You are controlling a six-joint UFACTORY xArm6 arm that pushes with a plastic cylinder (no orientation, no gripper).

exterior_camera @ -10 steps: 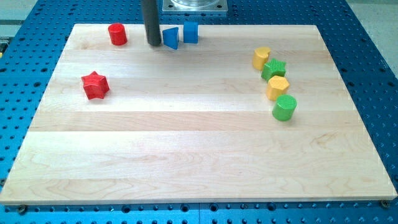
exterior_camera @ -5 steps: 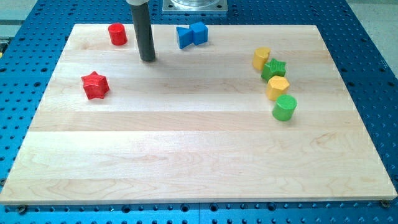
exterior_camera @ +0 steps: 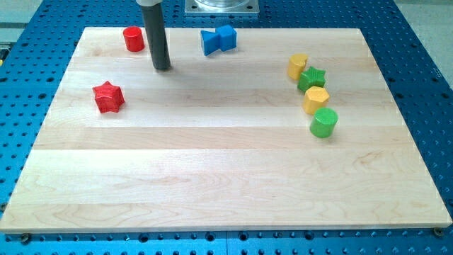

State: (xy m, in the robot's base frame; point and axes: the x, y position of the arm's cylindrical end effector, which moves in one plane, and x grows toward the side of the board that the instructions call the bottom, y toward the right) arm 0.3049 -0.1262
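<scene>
My tip (exterior_camera: 162, 68) rests on the wooden board (exterior_camera: 226, 177) near the view's top left and touches no block. The red cylinder (exterior_camera: 133, 38) stands closest, up and to its left. A red star (exterior_camera: 108, 97) lies lower left of the tip. To the tip's upper right two blue blocks sit pressed together: a blue wedge-like block (exterior_camera: 209, 42) and a blue cube (exterior_camera: 226, 37).
At the view's right a column of blocks runs downward: a yellow block (exterior_camera: 297, 66), a green star (exterior_camera: 311, 78), a yellow hexagon (exterior_camera: 316, 100) and a green cylinder (exterior_camera: 323, 122). A blue perforated table (exterior_camera: 425, 85) surrounds the board. A metal mount (exterior_camera: 221, 6) shows at the top edge.
The two blue blocks were pushed right and now touch. My tip drew back left and down from them, and it has since crept slightly further left.
</scene>
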